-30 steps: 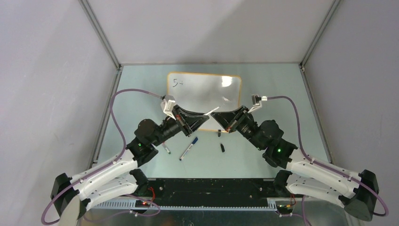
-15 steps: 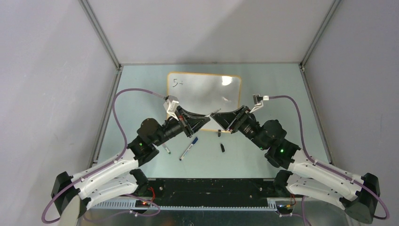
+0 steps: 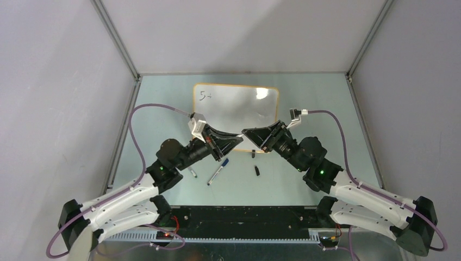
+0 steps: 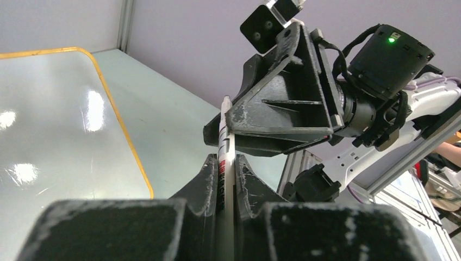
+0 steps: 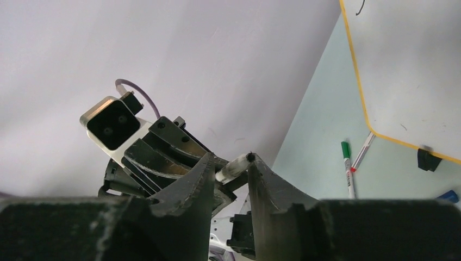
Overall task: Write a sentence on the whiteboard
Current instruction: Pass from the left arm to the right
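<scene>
Overhead, the whiteboard point(image 3: 239, 111) lies flat on the pale green desk point(image 3: 163, 109), towards its far side and roughly midway between the two arms. Its glossy face throws back bright patches of light, and a thin orange-yellow rim runs round its rounded corners. The only lettering point(image 3: 205, 96) is a couple of small black marks in the far left corner; the remainder of the board is bare white. Two black clip feet sit on the near rim.

The desk is boxed in by plain grey walls point(image 3: 244, 32), with metal posts point(image 3: 117, 41) running up the corners.

Both arms meet above the board's near edge. The left pincer point(image 4: 224, 160) is pressed tight on a white marker point(image 4: 224, 136), which sticks out towards the other arm. The right pincer point(image 5: 232, 160) is spread, its fingers standing on either side of the marker's free end; whether they touch it is not clear.

Near the arms, a blue-capped pen point(image 3: 217, 171), a green-capped pen point(image 5: 346, 163) and a small black cap point(image 3: 257, 171) lie loose on the desk.
</scene>
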Controlling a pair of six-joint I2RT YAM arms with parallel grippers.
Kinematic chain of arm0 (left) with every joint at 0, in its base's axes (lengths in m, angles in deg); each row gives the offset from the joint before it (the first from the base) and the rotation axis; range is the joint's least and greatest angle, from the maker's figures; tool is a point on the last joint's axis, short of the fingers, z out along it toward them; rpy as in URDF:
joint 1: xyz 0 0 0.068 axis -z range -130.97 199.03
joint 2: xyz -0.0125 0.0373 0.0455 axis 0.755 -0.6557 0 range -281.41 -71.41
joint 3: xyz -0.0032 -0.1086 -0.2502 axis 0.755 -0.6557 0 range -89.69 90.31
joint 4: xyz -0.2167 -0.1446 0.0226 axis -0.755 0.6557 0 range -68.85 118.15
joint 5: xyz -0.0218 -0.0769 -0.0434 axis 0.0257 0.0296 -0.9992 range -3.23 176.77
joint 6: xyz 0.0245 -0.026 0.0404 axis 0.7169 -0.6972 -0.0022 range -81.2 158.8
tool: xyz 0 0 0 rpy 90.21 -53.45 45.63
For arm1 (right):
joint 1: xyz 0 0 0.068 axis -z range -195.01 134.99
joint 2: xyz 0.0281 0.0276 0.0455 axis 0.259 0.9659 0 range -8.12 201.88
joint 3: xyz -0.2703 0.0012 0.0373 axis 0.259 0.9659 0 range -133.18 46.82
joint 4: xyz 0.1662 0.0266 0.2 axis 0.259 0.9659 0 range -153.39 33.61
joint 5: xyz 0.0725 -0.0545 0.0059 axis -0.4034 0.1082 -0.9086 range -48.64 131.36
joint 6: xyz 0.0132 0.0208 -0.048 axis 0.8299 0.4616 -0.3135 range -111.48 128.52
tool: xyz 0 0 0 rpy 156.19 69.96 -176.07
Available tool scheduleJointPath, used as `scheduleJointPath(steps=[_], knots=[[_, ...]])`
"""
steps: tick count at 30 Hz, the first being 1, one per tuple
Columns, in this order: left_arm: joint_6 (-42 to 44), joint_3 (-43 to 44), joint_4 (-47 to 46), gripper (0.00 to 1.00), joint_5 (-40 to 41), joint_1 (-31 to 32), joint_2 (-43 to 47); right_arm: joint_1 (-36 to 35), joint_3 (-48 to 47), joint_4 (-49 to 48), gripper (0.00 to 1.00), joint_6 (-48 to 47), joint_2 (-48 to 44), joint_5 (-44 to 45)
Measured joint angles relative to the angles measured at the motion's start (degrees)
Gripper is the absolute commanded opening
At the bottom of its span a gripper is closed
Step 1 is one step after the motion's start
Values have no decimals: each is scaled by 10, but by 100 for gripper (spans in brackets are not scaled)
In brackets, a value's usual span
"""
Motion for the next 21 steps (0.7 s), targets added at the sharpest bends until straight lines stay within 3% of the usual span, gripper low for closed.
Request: scheduleJointPath(steps=[3,4,6,9,12,15,21], knots=[[16,-1,2,4,-3,0,7,0,0,-4,2,5,2,-1],[20,-1,1,8,-4,0,9,1,0,-9,0,14,3,-3],[26,-1,-3,25,-7,0,12,1,0,-18,0,26,3,-7],[30,-1,10,34,-12,0,14,2,-1,-23,0,16,3,-13],[30,-1,41,55,-14,2,14,14,-1,-6,0,-7,-5,-16],[22,0,81,62,-11,2,22,49,-11,31,0,-40,-21,-33],[14,27,177,66,-14,1,48,163,-104,141,0,-154,-9,-164]])
